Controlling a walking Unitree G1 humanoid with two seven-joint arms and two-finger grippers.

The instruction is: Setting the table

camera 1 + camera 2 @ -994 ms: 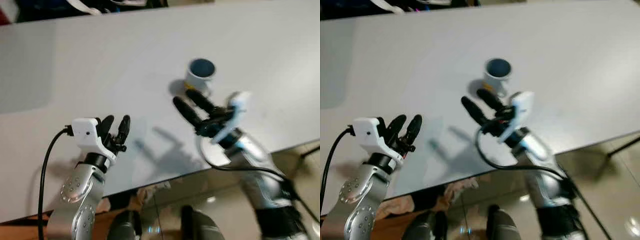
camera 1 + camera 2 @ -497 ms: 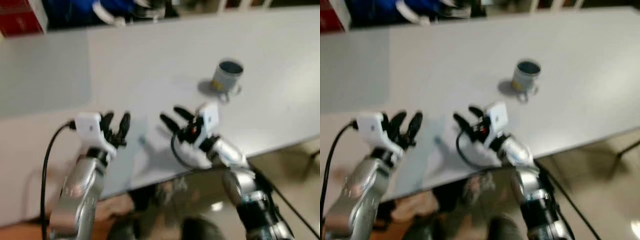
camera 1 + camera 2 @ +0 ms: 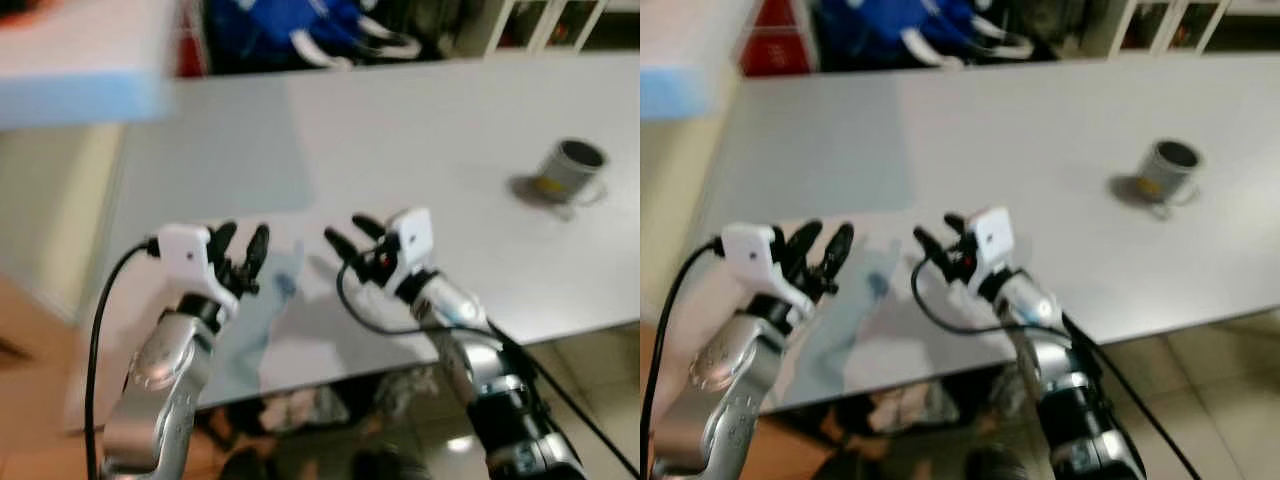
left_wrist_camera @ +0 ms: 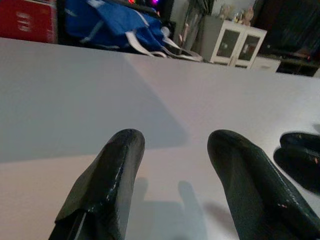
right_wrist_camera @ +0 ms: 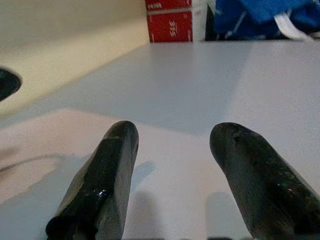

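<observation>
Grippers first, from the robot's left side: the left gripper point(image 3: 238, 252) hovers just above the near part of the white table point(image 3: 420, 110), its two black fingers point(image 4: 107, 175) spread apart with nothing between them. Just beside it, toward the middle, the right gripper point(image 3: 352, 240) is held at about the same height, fingers point(image 5: 102, 175) also parted and empty. Both point forward over the table, away from its near edge.

Further to the right, well apart from both grippers, stands the grey mug point(image 3: 570, 166), upright on the table, with its dark opening facing up and a handle on the side nearer to the robot. This is the only tableware I can see. It lies forward and to the right of the right gripper, so the right arm is clearly the nearer one; the left arm would have to cross in front of the other. As the mug is upright, its long axis is vertical, and I judge a side approach on the body or the rim would suit.

On labels: the mug has a small yellow mark on its side, too blurred to read. Beyond the far edge of the table, a red box point(image 5: 170, 24) carries white writing, but I cannot read it with confidence. Next to it lies a blue bag point(image 4: 117, 27) with white straps
</observation>
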